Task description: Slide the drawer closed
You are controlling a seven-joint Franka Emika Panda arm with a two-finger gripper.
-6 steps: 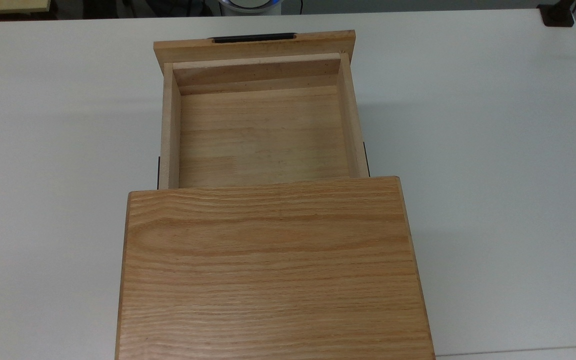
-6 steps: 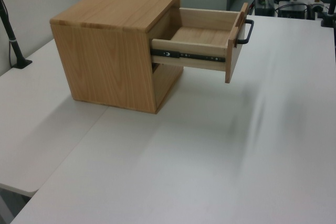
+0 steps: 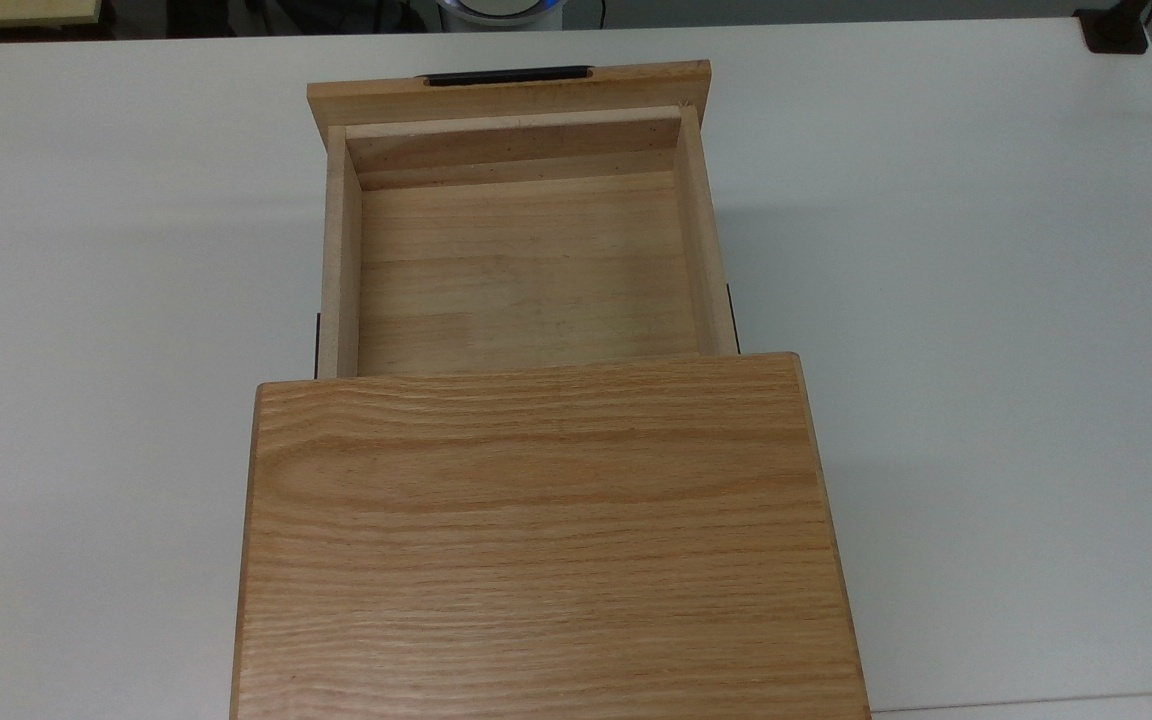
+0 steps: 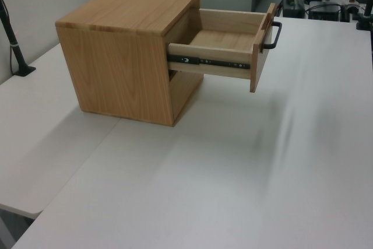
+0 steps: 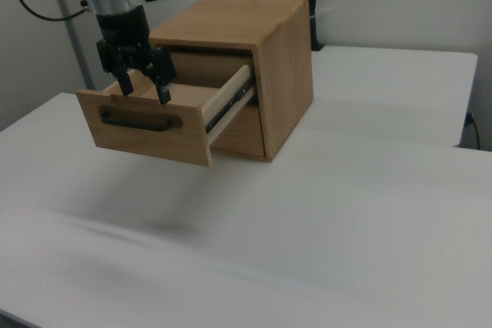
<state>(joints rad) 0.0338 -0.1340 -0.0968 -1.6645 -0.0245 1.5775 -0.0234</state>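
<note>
From my remote station I logged the white bench (image 3: 986, 300) as the largest thing in view, carrying the oak-grain cabinet (image 3: 546, 540), which stood squarely on it with its top slab taking up the lower half of the top view. In the left view the cabinet (image 4: 125, 56) sat toward the left view's left, its open face turned to the left view's right. The drawer (image 3: 521, 270) was pulled well out of the cabinet, its shallow tray bare inside and its wider front panel lying toward the top view's top edge. In the left view the drawer (image 4: 224, 39) hung clear above the bench on a black side rail (image 4: 207, 60), and a lower opening in the cabinet showed beneath it. The black bar handle (image 3: 506, 75) ran along the outer face of the front panel; in the right view the handle (image 5: 138, 122) faced the right view's lower left. In the right view the tool (image 5: 143, 91) pointed downward just above the top edge of the drawer's (image 5: 154, 124) front panel, its two dark fingers (image 5: 163, 86) spread apart and gripping nothing. I could not tell whether a fingertip touched the panel's edge.
</note>
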